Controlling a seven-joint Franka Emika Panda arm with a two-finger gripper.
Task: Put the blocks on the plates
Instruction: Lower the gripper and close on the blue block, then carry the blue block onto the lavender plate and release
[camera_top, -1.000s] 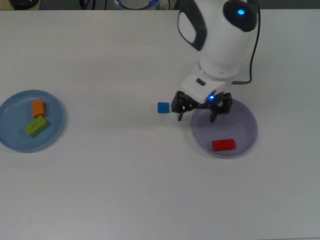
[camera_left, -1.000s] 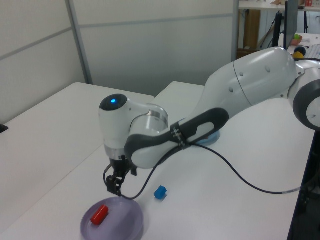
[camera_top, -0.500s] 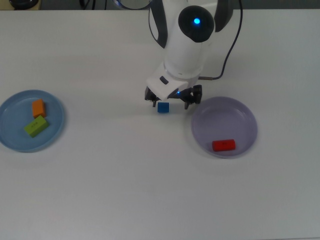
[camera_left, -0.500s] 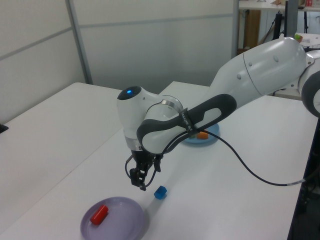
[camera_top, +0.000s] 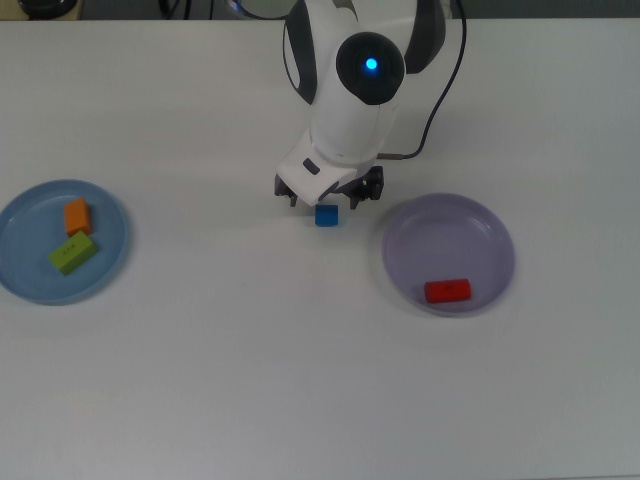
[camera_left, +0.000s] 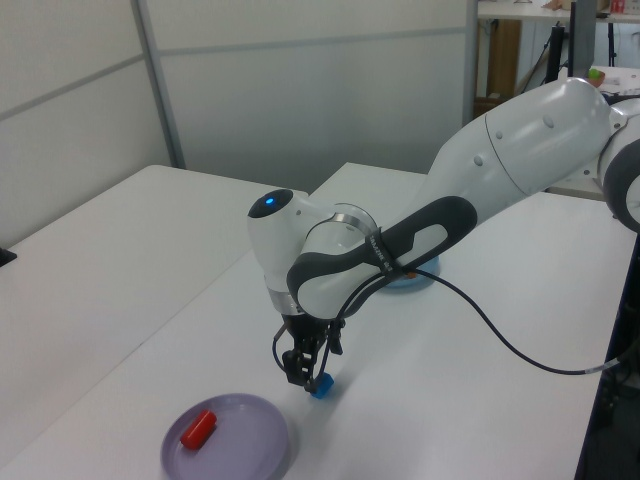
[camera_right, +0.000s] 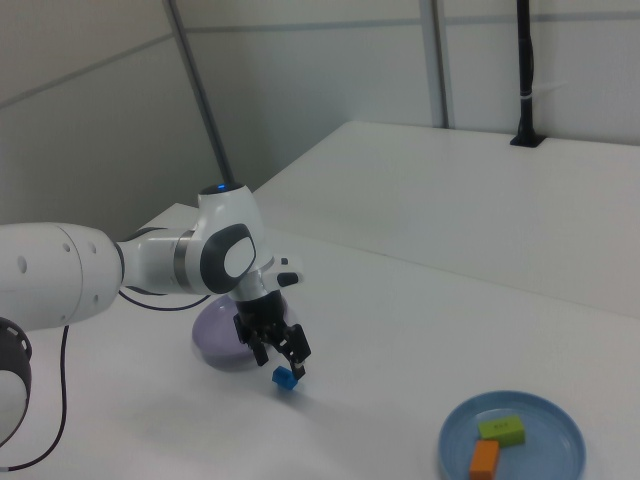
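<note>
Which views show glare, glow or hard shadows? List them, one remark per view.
Top view: even light, the arm's blue status light glows, faint shadow under the small blue cube. Left view: soft shadow beneath the tool on the white table. Right view: mild sheen on the table, no hard shadows.

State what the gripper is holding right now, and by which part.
Nothing is held. The gripper hangs open just above the blue cube, which sits on the table, fingers apart and not closed on it.
</note>
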